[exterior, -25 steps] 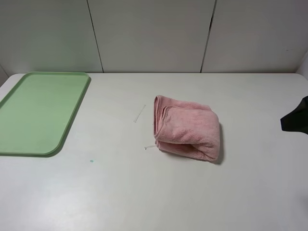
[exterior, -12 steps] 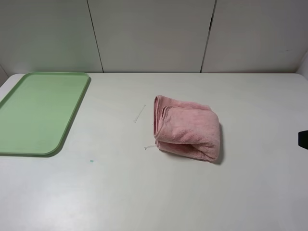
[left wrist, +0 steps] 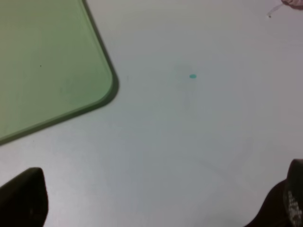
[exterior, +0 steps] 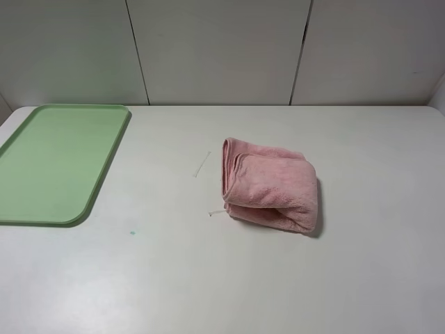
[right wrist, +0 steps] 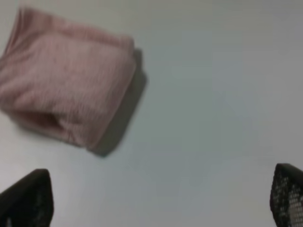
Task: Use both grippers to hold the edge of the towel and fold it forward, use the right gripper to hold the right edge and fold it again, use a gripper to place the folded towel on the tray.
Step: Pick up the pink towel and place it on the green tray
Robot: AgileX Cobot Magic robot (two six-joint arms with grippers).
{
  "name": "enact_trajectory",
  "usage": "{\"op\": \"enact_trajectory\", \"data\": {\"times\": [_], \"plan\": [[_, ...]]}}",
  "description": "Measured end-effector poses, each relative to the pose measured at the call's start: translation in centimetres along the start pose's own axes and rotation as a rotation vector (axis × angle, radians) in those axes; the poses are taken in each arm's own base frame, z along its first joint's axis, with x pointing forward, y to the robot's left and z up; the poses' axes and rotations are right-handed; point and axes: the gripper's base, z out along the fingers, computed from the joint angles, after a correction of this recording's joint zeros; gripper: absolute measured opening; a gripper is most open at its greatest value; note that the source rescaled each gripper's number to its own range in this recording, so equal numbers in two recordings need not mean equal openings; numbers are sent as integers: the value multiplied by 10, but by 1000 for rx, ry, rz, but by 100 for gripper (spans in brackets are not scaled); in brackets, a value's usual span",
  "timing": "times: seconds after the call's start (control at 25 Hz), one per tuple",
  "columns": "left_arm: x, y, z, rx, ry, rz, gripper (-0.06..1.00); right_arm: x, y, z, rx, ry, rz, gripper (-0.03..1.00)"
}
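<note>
My left pincer (left wrist: 156,203) is wide open and holds nothing, and it hangs over the white table (exterior: 208,278) near the closest corner of the green tray (exterior: 62,160). My right pincer (right wrist: 156,201) is wide open too, with nothing in it, and it hangs over the table near the pink towel (exterior: 270,184) without touching it. The towel lies folded in a thick bundle near the middle of the table, well apart from the tray on the left.

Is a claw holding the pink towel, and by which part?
Nothing is held: the left claw and right claw are open, empty; the towel lies on the table.
</note>
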Motion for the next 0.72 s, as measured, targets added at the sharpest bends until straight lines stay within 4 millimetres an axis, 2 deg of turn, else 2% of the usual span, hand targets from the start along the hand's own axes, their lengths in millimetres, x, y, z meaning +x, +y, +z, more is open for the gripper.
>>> {"op": "enact_trajectory", "data": {"times": [0.36,0.72], "plan": [[0,0,0,0,0,0,100,15,1,-24,151,-187,74,100],[0,0,0,0,0,0,100,15,1,-24,176,-188,83,100]]}}
